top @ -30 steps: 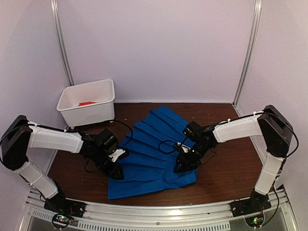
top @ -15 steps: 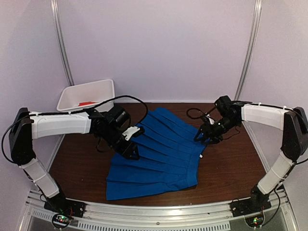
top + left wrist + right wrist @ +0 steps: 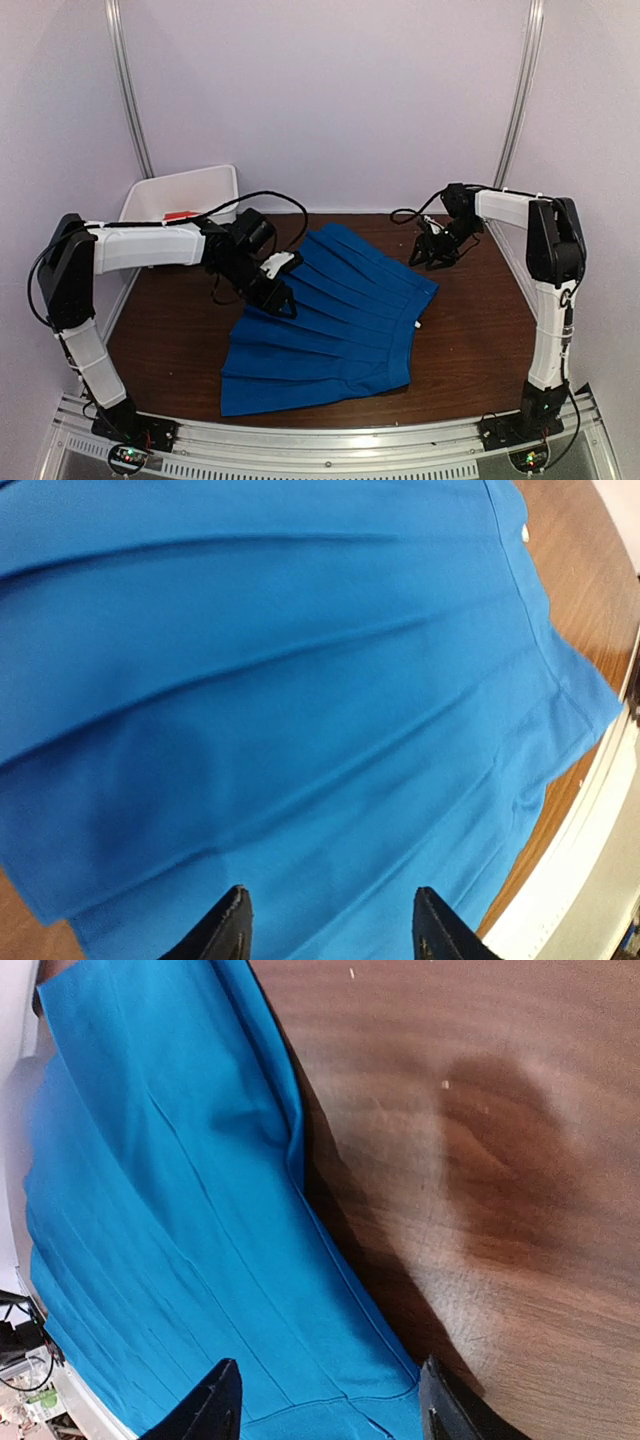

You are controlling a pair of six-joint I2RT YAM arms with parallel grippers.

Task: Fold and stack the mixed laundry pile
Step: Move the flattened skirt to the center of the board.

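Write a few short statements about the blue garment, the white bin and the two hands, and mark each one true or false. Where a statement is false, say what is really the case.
1. The blue garment lies spread out on the table. True.
2. The left hand grips a corner of the blue garment. False: its fingers stand apart over the cloth, with nothing between them.
3. The white bin stands at the far left corner of the table. True.
4. The white bin is empty. False: a red item lies inside it.
5. The right hand is over the middle of the blue garment. False: it is open at the garment's far right edge.
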